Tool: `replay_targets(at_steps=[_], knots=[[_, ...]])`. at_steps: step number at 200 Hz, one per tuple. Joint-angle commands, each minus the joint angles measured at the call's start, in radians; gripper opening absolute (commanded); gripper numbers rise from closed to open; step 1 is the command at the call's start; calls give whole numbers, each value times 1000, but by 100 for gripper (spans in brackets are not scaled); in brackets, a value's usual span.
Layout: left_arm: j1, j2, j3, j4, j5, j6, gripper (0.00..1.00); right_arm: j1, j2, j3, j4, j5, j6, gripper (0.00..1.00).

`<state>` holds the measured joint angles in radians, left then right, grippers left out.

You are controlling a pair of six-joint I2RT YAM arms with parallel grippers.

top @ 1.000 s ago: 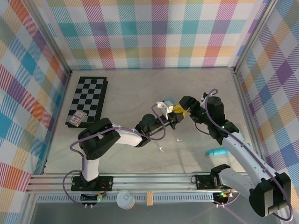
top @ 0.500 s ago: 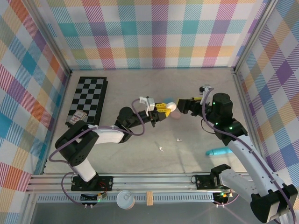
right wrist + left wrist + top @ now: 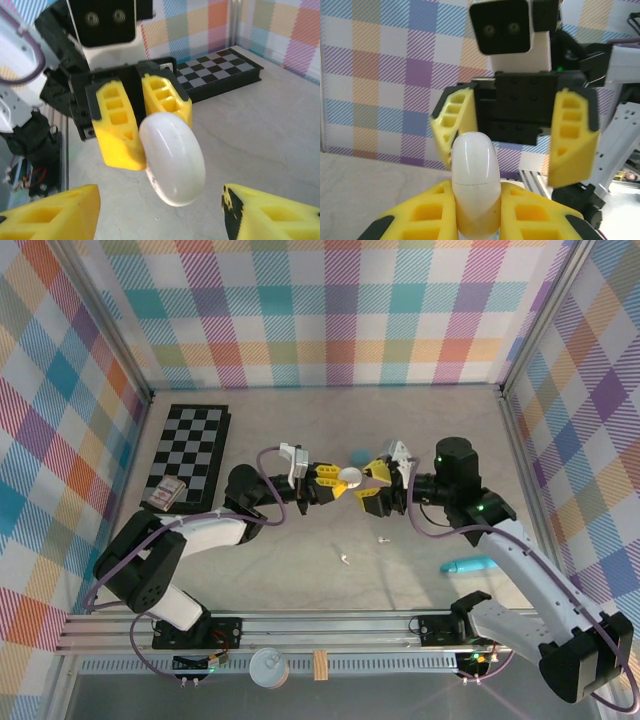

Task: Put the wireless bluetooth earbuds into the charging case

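My left gripper (image 3: 343,480) is shut on a white pebble-shaped charging case (image 3: 351,476), held closed above the table's middle. In the left wrist view the case (image 3: 475,170) stands upright between my yellow fingers (image 3: 420,217). Facing it from the right, my right gripper (image 3: 376,485) is open, its fingers either side of the case's free end without touching. In the right wrist view the case (image 3: 172,157) hangs between my own fingertips (image 3: 55,212), apart from both. Two tiny white earbuds (image 3: 382,538) (image 3: 345,560) lie on the table below.
A chessboard (image 3: 190,448) with a small box (image 3: 165,494) at its near end lies at the left. A turquoise tube (image 3: 466,565) lies at the right near the right arm. A small light-blue object (image 3: 358,455) sits just behind the grippers.
The left arm has drawn the case leftward and swung its elbow left. The right gripper has turned to face the case, moved in around its end, and its jaws have narrowed.
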<state>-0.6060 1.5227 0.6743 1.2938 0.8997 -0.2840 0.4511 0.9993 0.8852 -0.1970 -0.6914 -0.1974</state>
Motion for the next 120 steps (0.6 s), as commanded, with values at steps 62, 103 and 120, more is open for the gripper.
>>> replay_targets(at_steps=[62, 103, 120], knots=[[9, -62, -28, 62, 108, -65, 19, 5, 71, 89, 29, -172, -82, 38], [9, -65, -27, 62, 104, -63, 19, 6, 89, 112, -18, -202, -99, 23], [9, -68, -25, 60, 102, -62, 19, 7, 90, 116, -32, -211, -105, 19]])
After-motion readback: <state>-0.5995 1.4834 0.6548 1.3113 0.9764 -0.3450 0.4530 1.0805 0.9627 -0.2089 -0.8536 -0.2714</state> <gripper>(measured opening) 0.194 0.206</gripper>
